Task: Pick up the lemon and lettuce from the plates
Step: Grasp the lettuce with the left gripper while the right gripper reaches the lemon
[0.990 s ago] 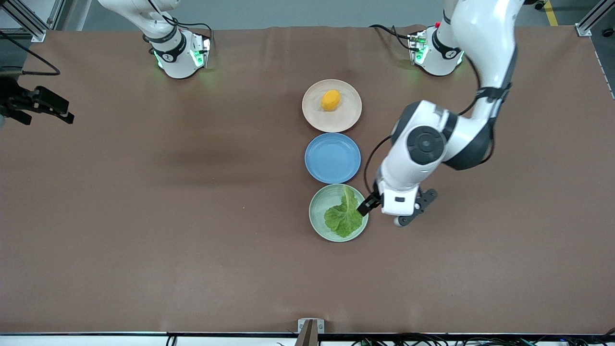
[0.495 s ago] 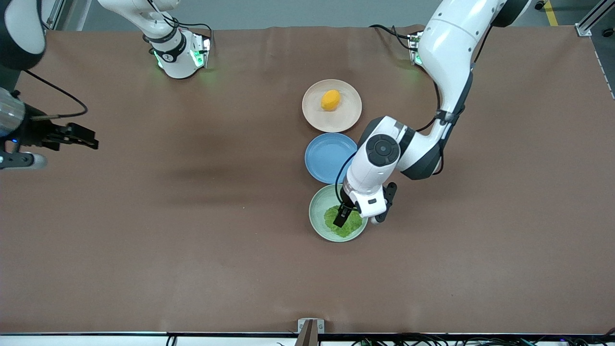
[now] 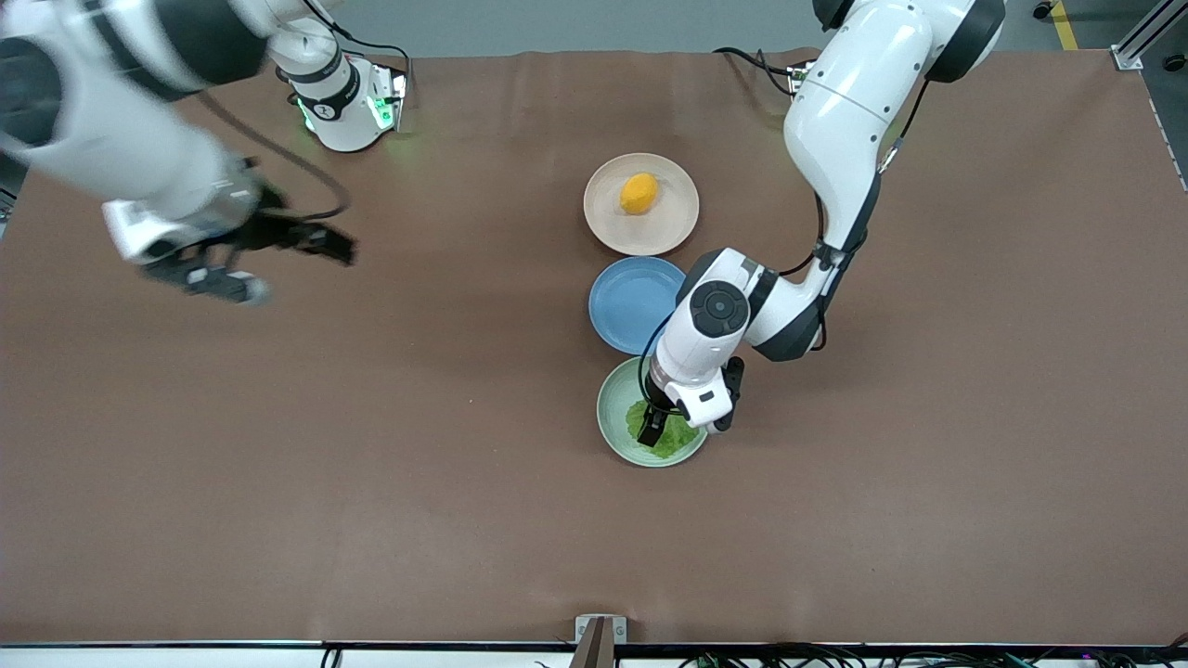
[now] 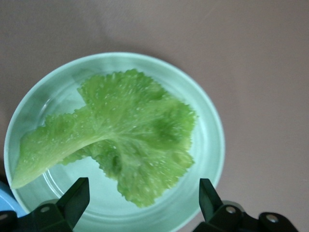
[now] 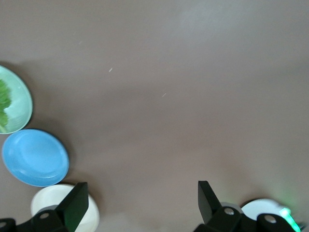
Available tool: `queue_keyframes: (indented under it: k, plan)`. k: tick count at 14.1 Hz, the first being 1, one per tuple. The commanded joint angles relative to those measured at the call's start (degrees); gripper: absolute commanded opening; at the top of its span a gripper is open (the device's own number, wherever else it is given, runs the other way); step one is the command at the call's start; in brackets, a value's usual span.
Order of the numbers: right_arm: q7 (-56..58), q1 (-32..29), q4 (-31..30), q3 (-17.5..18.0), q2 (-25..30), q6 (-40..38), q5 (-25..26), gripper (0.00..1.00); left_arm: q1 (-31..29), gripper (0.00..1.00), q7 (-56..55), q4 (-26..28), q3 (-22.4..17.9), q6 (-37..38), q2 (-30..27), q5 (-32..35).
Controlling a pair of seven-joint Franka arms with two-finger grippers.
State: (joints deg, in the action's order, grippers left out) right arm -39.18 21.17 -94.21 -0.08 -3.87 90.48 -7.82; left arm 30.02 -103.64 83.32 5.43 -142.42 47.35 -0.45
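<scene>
Lettuce (image 4: 130, 140) is sitting flat in the mint plate (image 3: 613, 422), the plate nearest the front camera, and my left pincer (image 3: 661, 429) is right over it with jaws spread wide, nothing in them. From the left wrist view the leaf lies between the two fingertips (image 4: 75, 195), pale rib pointing off toward one rim.

Right pincer (image 3: 316, 243) is also wide open and empty, up over bare worktop (image 3: 371, 464) toward the right arm's end, well apart from the plates.

Lemon (image 3: 639, 193) is on the beige plate (image 3: 677, 227), with the blue plate (image 3: 631, 306) between that one and the mint one.

My worry: the leaf is thin and flat, so I reckon the fingers could scrape the plate and close on nothing, or catch just a frilly edge and tear it. Pushing down too hard might shove the plate too.
</scene>
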Motion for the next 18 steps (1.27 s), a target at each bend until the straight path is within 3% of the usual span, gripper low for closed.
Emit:
queue_keyframes:
  k: [1,5,7,11,13,18]
  plan:
    - [-12.4,10.4,-5.8,-0.6,2.2,5.6,-0.4,1.00,1.2,1.00,-1.0,-1.5,-0.7,-0.4,2.4,-0.2]
    - [-28.5,24.6,-14.1,-0.7,1.4,19.7,0.7,1.00,1.4,0.89,-1.0,-1.4,-0.7,-0.4,2.6,-0.1]
    - [-33.7,29.7,-16.1,-0.7,-2.0,25.6,1.8,1.00,1.4,0.79,-1.0,-1.4,-0.7,-0.4,2.5,-0.3]
    - [-46.3,38.0,-15.9,-0.7,-11.2,35.0,5.2,1.00,1.3,0.48,-1.0,-1.2,-0.6,-0.4,2.3,-0.4]
    - [-53.0,40.6,-15.7,-0.7,-14.8,39.1,7.8,1.00,1.1,0.38,-1.0,-1.1,-0.6,-0.2,2.1,-0.3]
    - [-62.6,45.7,-13.8,-0.8,-22.0,43.6,8.4,1.00,1.0,0.12,-0.9,-1.0,-0.5,0.3,1.4,-0.4]
